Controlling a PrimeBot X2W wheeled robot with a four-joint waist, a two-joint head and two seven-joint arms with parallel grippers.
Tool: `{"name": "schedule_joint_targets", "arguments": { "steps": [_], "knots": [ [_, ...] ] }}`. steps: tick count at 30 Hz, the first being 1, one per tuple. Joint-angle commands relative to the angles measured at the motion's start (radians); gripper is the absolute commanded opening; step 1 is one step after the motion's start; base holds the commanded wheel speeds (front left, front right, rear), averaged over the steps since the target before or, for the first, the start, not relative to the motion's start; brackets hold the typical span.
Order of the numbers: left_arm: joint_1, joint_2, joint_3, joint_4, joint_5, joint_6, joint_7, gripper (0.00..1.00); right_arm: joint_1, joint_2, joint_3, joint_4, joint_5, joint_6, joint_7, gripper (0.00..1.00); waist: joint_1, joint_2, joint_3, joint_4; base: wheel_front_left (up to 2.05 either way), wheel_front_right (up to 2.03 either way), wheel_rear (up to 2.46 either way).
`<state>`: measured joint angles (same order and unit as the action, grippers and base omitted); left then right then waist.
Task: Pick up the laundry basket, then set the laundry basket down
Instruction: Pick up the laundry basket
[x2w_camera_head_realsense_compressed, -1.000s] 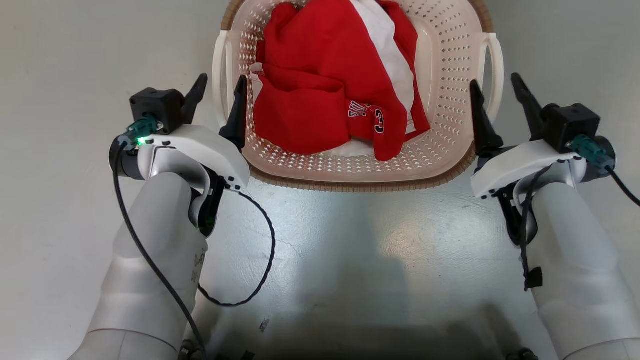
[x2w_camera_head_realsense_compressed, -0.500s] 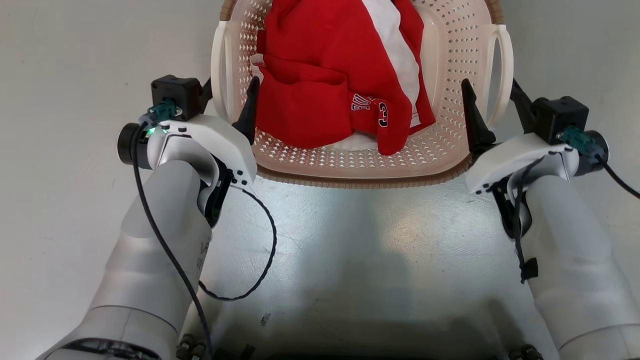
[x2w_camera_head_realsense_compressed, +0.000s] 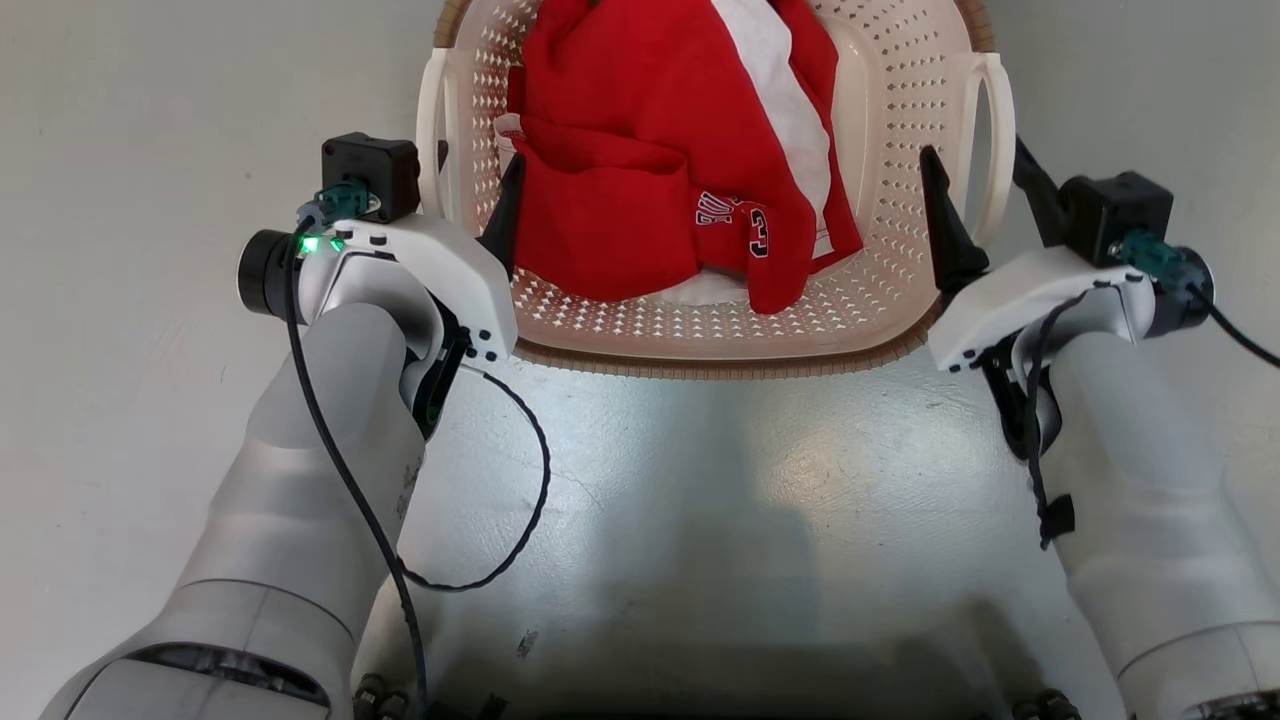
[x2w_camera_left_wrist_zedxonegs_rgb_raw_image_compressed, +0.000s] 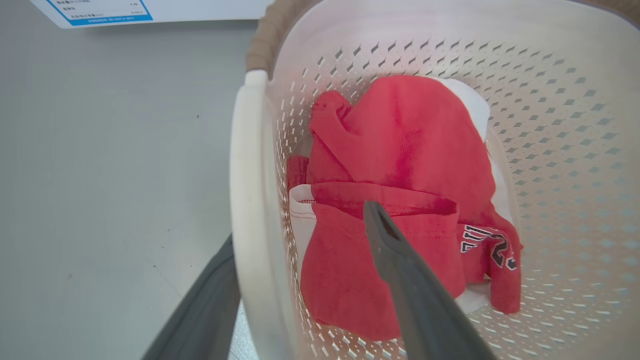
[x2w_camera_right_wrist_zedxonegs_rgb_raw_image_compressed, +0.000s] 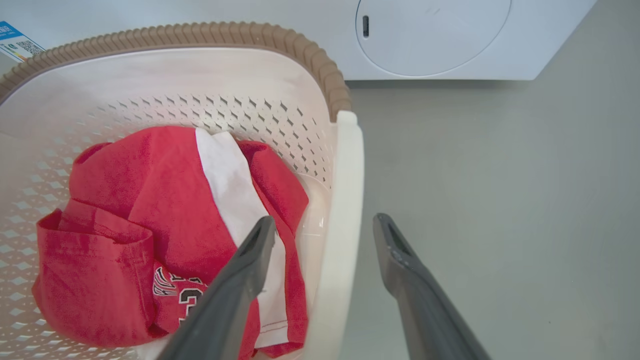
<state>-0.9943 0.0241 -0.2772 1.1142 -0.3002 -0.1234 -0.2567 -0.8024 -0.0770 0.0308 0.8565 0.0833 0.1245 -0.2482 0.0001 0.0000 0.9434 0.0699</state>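
Basket job, grab not made yet. Laundry basket (x2w_camera_head_realsense_compressed: 720, 358) sits on the grey floor (x2w_camera_head_realsense_compressed: 700, 520) right ahead of me, between my two arms, with a washer (x2w_camera_right_wrist_zedxonegs_rgb_raw_image_compressed: 435, 35) just beyond it. Red and white jersey (x2w_camera_head_realsense_compressed: 640, 150) is bunched inside.

Left gripper (x2w_camera_head_realsense_compressed: 478, 160) is spread wide, straddling the left loop handle (x2w_camera_head_realsense_compressed: 432, 120): one finger inside the basket over the jersey, the other outside the handle. Right gripper (x2w_camera_head_realsense_compressed: 972, 148) same deal, wide apart around the right loop handle (x2w_camera_head_realsense_compressed: 992, 120), inner finger inside, outer finger over bare floor. Neither clamps anything. I can't tell if any finger touches plastic.

Handling, my guess: thin perforated plastic, stiff enough to keep shape, though the walls will flex. One garment in it, so light. The smooth handles are likely slippery against the dark fingers, so I'd pinch mid-handle on both sides, squeeze together and lift level. An uneven lift would tilt it, and it could pivot in the pinch. Jersey is soft, so keep the left inner finger from snagging it. Nothing fragile.
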Motion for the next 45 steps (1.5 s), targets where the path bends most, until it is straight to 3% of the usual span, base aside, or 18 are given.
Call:
{"name": "schedule_joint_targets", "arguments": {
  "steps": [1, 2, 4, 6, 7, 8, 9, 17, 30, 45],
  "knots": [
    [0.009, 0.026, 0.01, -0.001, -0.01, 0.002, -0.005, 1.0, 0.009, 0.026, 0.015, -0.005, 0.009, 0.006, -0.014, 1.0, -0.0001, 0.0, -0.002, 0.0, 0.0, 0.0, 0.0],
    [0.006, 0.026, 0.008, 0.001, -0.012, 0.003, -0.005, 1.0, 0.004, 0.026, 0.017, 0.001, 0.011, 0.006, -0.014, 1.0, -0.0001, 0.0, -0.002, 0.0, 0.0, 0.0, 0.0],
    [0.002, 0.026, 0.004, 0.004, -0.013, 0.007, -0.005, 0.66, -0.005, 0.026, 0.017, 0.011, 0.012, 0.006, -0.014, 1.0, -0.0001, 0.0, -0.003, -0.002, 0.0, 0.0, 0.0],
    [0.0, 0.026, -0.001, 0.006, -0.01, 0.011, -0.005, 0.4, -0.011, 0.027, 0.018, 0.027, 0.014, 0.006, -0.014, 1.0, -0.0001, 0.0, -0.005, -0.003, 0.0, 0.0, 0.0],
    [0.0, 0.026, -0.004, 0.007, -0.008, 0.011, -0.005, 0.21, -0.014, 0.027, 0.018, 0.033, 0.017, 0.006, -0.014, 0.66, -0.0001, 0.0, -0.006, -0.004, 0.0, 0.0, 0.0],
    [0.0, 0.026, -0.006, 0.008, -0.006, 0.013, -0.005, 0.0, -0.017, 0.027, 0.017, 0.04, 0.018, 0.006, -0.014, 0.24, -0.0001, 0.0, -0.008, -0.005, 0.0, 0.0, 0.0],
    [0.0, 0.026, -0.008, 0.01, -0.004, 0.013, -0.005, 0.0, -0.019, 0.027, 0.018, 0.047, 0.02, 0.006, -0.014, 0.0, -0.0001, 0.0, -0.01, -0.006, 0.0, 0.0, 0.0],
    [0.02, 0.027, -0.022, 0.094, 0.0, 0.016, -0.005, 0.0, -0.017, 0.027, 0.043, 0.177, 0.021, 0.006, -0.014, 0.0, -0.0001, 0.0, -0.092, -0.019, 0.0, 0.0, 0.0],
    [0.146, 0.032, -0.067, 0.167, -0.005, 0.006, 0.052, 0.0, 0.005, 0.027, 0.203, 0.372, 0.146, 0.006, 0.046, 0.0, -0.0001, 0.0, -0.38, -0.039, 0.0, 0.0, 0.0],
    [0.311, 0.033, -0.109, 0.175, -0.047, -0.006, 0.192, 0.0, 0.119, 0.027, 0.302, 0.414, 0.289, 0.006, 0.21, 0.0, -0.0001, 0.0, -0.7, -0.051, 0.0, 0.0, 0.0]
  ]
}}
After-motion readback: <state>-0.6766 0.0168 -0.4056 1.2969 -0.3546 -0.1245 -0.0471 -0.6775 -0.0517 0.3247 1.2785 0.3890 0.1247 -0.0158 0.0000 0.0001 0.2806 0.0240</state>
